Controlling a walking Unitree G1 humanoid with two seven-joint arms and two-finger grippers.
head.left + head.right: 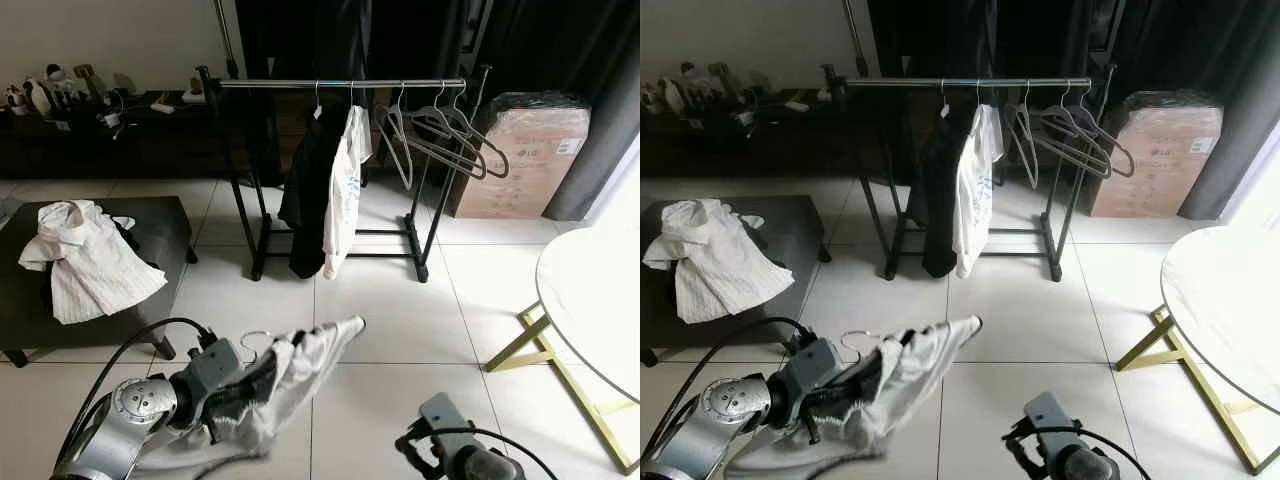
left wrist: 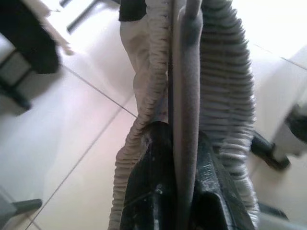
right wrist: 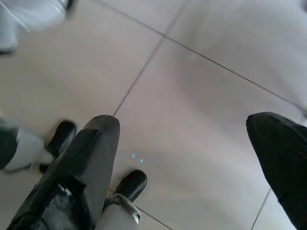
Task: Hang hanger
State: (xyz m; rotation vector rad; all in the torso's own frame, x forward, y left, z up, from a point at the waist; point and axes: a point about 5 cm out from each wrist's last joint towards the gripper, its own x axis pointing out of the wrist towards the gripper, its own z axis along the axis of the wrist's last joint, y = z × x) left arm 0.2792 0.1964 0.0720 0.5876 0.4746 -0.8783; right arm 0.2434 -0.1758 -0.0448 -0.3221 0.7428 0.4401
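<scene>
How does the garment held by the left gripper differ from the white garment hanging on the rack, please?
The held garment rides low over the floor tiles, clamped with its hanger in the left gripper; the white garment on the rack hangs from the rail. The held one lies bunched and slanted; the racked one drops straight down. Both are light-coloured and on hangers.

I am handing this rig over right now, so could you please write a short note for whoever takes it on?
Left gripper: shut on the grey hanger, which carries a light garment, held low over the tiled floor.
Right gripper: open, holding nothing, pointing at the floor.
Clothes rack: ahead, across the tiles, with a dark garment, a white garment and several bare hangers on its rail.
Done: hanger with garment in hand.
Left: approach the rack and hook the hanger on the rail.
</scene>
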